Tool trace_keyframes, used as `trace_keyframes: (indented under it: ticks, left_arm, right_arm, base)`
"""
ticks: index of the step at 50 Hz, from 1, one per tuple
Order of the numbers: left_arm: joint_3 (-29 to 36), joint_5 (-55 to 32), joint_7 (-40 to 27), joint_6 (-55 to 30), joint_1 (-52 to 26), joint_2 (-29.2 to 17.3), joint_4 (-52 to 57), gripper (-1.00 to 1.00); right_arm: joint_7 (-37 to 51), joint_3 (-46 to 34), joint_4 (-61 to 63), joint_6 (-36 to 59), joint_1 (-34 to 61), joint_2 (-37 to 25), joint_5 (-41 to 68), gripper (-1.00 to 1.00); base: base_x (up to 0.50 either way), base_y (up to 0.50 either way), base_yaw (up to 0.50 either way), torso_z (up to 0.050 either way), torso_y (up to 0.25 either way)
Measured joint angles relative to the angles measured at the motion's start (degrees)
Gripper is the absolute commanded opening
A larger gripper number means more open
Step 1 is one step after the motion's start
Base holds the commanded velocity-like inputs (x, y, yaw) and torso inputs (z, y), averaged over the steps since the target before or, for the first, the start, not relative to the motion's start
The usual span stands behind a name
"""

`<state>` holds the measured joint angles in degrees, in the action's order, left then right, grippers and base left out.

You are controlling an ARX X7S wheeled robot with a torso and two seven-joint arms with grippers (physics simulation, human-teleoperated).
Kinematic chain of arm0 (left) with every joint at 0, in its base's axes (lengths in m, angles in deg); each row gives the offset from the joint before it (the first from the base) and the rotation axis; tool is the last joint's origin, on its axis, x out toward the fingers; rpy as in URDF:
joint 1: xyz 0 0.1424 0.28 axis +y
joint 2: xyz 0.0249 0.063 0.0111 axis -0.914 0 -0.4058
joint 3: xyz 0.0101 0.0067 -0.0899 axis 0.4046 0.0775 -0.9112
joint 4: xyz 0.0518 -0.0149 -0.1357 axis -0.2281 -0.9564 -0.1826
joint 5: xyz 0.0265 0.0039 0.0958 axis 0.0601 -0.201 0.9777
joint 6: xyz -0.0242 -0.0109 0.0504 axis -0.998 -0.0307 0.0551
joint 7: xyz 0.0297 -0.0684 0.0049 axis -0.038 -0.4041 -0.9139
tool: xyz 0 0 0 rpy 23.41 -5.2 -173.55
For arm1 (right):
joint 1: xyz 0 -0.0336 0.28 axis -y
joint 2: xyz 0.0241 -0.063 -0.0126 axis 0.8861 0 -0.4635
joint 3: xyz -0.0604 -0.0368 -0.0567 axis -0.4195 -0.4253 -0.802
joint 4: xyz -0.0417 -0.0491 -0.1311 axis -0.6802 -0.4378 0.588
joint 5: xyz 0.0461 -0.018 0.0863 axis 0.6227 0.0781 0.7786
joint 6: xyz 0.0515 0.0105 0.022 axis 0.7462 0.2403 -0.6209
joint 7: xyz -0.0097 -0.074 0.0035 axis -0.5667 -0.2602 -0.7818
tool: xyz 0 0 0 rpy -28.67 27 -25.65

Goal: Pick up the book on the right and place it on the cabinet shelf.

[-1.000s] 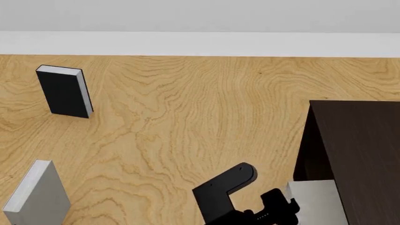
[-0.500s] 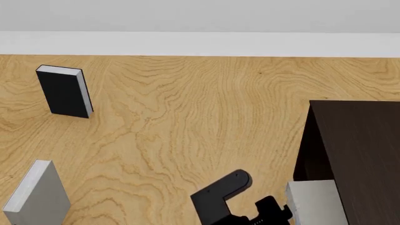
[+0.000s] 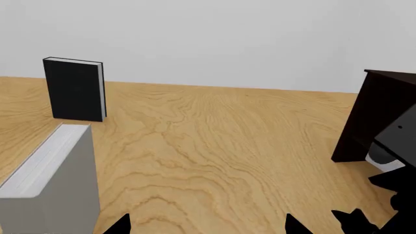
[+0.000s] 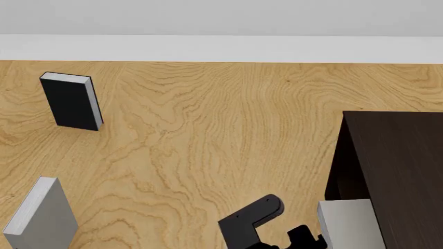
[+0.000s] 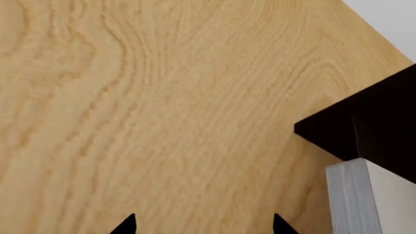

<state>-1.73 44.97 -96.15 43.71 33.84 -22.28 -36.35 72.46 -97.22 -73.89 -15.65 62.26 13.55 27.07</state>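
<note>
Scanning left to right in the head view: a black book stands upright far left on the wooden floor; a grey book stands near left; the right gripper sits near centre-right, touching nothing. Its two fingertips show spread apart in the right wrist view, with only bare floor between them. The left gripper likewise shows parted tips and holds nothing. The book, plain light grey with white page edges, lies flat at the near right, against the open side of the dark cabinet; whether it rests on the cabinet shelf or on the floor just beside it cannot be told. Judgement: a rigid hardcover, moderately heavy, with smooth and probably slippery boards. The best hold is likely across its thickness, pads flat on both covers near the middle, so it does not pivot.
</note>
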Motion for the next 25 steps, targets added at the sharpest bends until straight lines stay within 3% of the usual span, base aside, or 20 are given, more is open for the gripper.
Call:
trace_keyframes:
  ticks: [25]
  left_arm:
    - [0.3, 0.0, 0.2, 0.5, -0.4, 0.1, -1.4, 1.00]
  right_arm:
    - [0.9, 1.4, -1.9, -0.5, 0.1, -0.8, 0.3, 1.00]
  base:
    - [0.00, 0.00, 0.00, 0.000, 0.000]
